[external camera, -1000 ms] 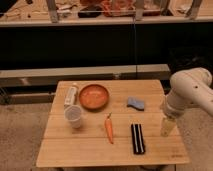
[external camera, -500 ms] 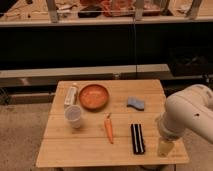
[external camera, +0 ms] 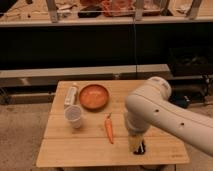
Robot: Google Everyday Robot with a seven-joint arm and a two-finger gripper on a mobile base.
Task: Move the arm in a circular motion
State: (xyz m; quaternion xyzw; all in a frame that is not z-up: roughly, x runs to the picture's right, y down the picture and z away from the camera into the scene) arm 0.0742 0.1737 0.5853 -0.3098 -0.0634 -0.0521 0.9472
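The arm (external camera: 165, 112) is large, white and made of thick rounded segments with small dark screw holes. It reaches in from the right and fills the right side of the camera view, over the right half of the wooden table (external camera: 60, 150). Its tan gripper (external camera: 134, 142) points down near the table's front edge, right of the carrot (external camera: 109, 129) and directly over a black object (external camera: 141, 148) that is mostly hidden behind it.
An orange bowl (external camera: 94, 96) sits at the table's back middle. A white cup (external camera: 74, 116) stands at the left, with a pale packet (external camera: 71, 95) lying behind it. A dark shelf unit (external camera: 100, 45) stands behind the table.
The arm has swung left and closer to the camera. It now covers the blue object and most of the black object, which showed before. The table's objects have not moved.
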